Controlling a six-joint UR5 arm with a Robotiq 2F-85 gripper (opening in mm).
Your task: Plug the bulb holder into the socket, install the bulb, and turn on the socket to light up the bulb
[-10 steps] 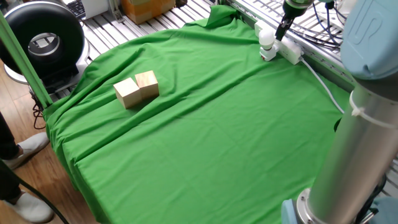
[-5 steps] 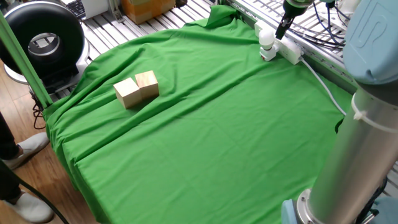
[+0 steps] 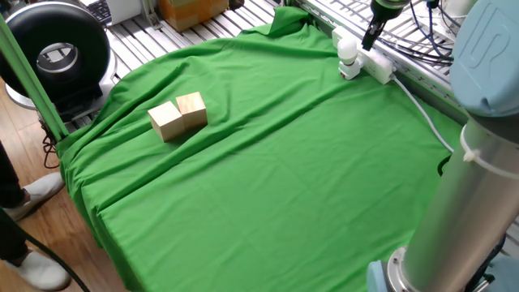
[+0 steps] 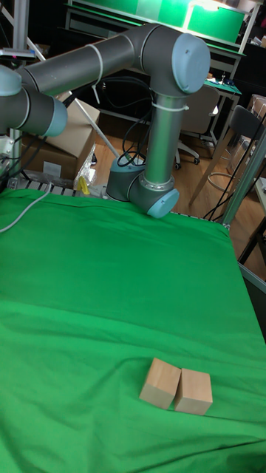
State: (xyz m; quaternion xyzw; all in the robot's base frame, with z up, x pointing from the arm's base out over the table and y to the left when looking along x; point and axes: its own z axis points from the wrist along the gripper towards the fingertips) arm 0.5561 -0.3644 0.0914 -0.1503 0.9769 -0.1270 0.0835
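Note:
The socket (image 3: 378, 66), a long white power strip, lies at the far right edge of the green cloth. The white bulb holder (image 3: 349, 70) is plugged into its left half. The bulb (image 3: 347, 51) stands upright in the holder, white, with no glow that I can make out. My gripper (image 3: 367, 42) points down just right of the bulb, its dark fingertips together at the top of the socket, holding nothing. In the tall fixed view the gripper, socket and bulb are out of frame; only the arm shows.
Two wooden blocks (image 3: 178, 115) sit side by side at the left of the cloth, also seen as wooden blocks (image 4: 177, 386). The socket's white cable (image 3: 423, 109) runs toward the front right. My arm's thick column (image 3: 458, 203) fills the right foreground. A metal rack lies behind the socket.
The gripper has hardly moved, staying at the socket beside the bulb. The arm's near links drift slightly right. Bulb and holder are unchanged.

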